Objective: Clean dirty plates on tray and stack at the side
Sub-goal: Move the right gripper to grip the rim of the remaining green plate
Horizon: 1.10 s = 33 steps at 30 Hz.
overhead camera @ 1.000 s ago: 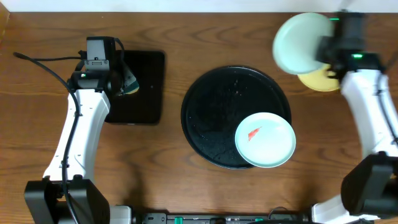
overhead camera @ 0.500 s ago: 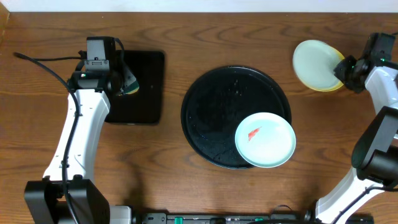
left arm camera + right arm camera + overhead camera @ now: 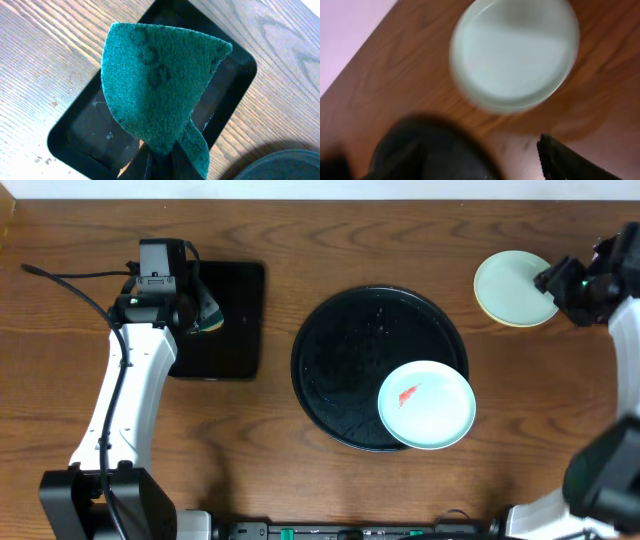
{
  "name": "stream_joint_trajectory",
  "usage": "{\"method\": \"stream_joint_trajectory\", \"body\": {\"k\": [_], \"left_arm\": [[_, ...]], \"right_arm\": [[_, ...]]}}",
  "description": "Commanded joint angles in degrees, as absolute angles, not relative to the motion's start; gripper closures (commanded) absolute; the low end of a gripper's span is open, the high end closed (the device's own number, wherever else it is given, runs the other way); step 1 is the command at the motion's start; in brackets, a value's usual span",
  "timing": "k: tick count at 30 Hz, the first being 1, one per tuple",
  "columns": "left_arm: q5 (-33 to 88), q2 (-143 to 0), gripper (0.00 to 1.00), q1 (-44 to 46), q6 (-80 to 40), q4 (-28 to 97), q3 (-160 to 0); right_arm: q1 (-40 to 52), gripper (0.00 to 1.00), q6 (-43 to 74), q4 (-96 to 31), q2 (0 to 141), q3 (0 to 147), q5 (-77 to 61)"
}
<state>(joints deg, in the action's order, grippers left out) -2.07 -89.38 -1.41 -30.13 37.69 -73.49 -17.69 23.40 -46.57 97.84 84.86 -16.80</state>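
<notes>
Arm stretched right of the tray [image 3: 340, 380], my right jaws stand apart; the mint plate [image 3: 512, 282], tilted before, now lies flat on the yellow plate [image 3: 512, 324]. Left jaws clamp a green pad [image 3: 155, 85]; smeared plate [image 3: 426, 406] on the tray

This looks like a robotics lab bench rather than a kitchen. A white left arm [image 3: 125, 395] and right arm [image 3: 628, 360] are mounted at the near edge of a wood-grain desk [image 3: 250, 450]. A black cable [image 3: 62, 276] trails across it, and little else of the room shows.
</notes>
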Motion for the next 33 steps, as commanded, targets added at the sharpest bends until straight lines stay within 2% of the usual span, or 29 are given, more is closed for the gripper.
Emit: {"method": "stream_joint_trajectory", "body": {"k": [1,4,7,11,15,16,19,20,23,24,33], "left_arm": [[-2.83,-89.86,0.92,-1.58,-29.63,37.65,-72.97],[-2.81,-89.86,0.92,-1.58,-29.61,37.74,-72.97],[-2.81,-89.86,0.92,-1.58,-29.61,37.71,-72.97],[-2.81,-89.86,0.92,-1.58,-29.61,37.71,-72.97],[-2.81,-89.86,0.92,-1.58,-29.61,37.71,-72.97],[-2.79,-89.86,0.92,-1.58,-29.61,37.74,-72.97],[-2.79,-89.86,0.92,-1.58,-29.61,38.44,-72.97],[-2.79,-89.86,0.92,-1.58,-29.61,38.63,-72.97],[-2.79,-89.86,0.92,-1.58,-29.61,38.54,-72.97],[-2.79,-89.86,0.92,-1.58,-29.61,38.48,-72.97],[-2.81,-89.86,0.92,-1.58,-29.63,38.13,-72.97]], "right_arm": [[-13.37,0.31,20.71,-52.29,96.31,85.06,-22.04],[-8.54,0.33,20.73,-57.54,96.84,84.42,-19.16],[-3.01,0.3,18.26,-59.4,97.54,82.83,-12.86],[3.6,0.11,8.19,-57.3,97.8,79.81,-2.61],[8.43,0.05,-1.32,-53.04,97.84,77.23,-1.02],[9.26,0.05,0.27,-52.8,97.89,76.93,-0.54],[10.83,0.21,12.12,-55.2,97.95,76.75,3.2],[10.98,0.23,16.45,-56.64,97.95,76.75,4.16],[10.98,0.04,25.85,-62.61,97.93,76.77,4.34],[10.96,0.01,29.28,-65.3,97.91,76.75,4.99],[14.37,0.01,48.99,-80.88,91.77,75.79,5.52]]}}
